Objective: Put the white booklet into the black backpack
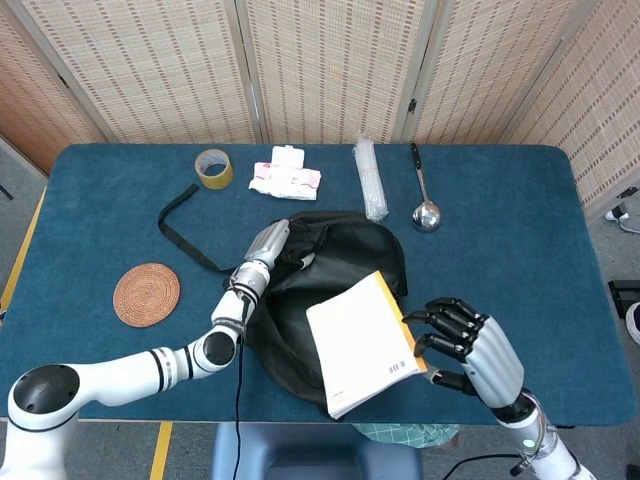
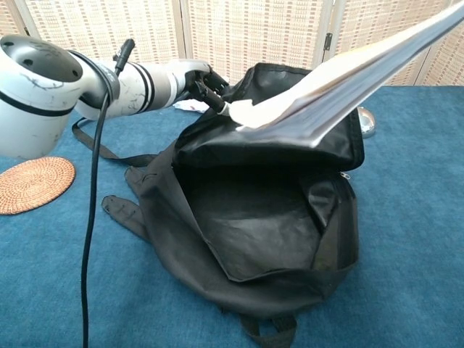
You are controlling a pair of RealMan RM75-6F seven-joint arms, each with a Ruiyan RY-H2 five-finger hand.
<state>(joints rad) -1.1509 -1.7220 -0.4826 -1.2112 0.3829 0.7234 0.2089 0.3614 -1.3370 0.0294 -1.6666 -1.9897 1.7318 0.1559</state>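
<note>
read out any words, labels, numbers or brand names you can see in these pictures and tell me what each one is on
Nothing can be read.
white booklet: a small dark printed mark near its lower edge, too small to read.
white packet at the far side of the table: red marks, too blurred to read.

No legible text, brand, number or sign was found in either view. The booklet [image 1: 362, 345] carries a small dark printed mark near its lower right corner in the head view; it is too small and blurred to read, and could be a barcode or a line of print. The tape roll [image 1: 213, 168] and the white packet [image 1: 285, 176] at the far side of the bench [image 1: 90, 220] show no readable lettering. The backpack [image 2: 261, 217] shows no label in the chest view.
</note>
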